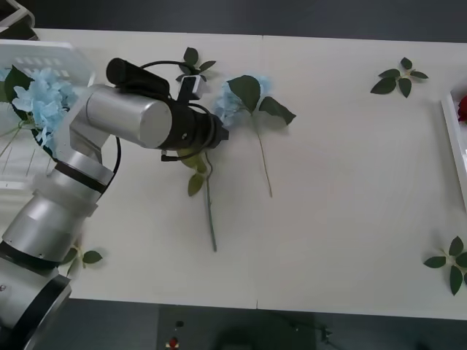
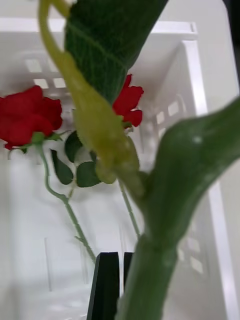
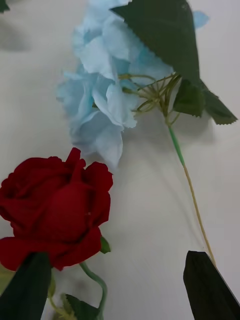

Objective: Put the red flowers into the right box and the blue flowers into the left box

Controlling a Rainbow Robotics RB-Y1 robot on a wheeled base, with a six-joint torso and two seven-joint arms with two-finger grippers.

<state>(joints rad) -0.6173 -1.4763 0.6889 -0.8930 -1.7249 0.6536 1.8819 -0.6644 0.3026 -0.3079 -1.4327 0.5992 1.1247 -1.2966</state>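
White tabletop carries the loose stock. Blue flowers, pale sky-blue fabric clusters on green stems: three counted, one lying near the far edge of the table, two inside the left box, a slotted white plastic basket at the far left corner. Red flowers, deep-red artificial roses: three counted, one on the table beside the loose blue cluster, two lying in the right box, a white slotted plastic container at the right edge. Left gripper: black fingers spread apart above that table rose, nothing between them. Right gripper: black fingers pressed together on a green stem over the right box. Loose green leaf sprigs: several scattered.
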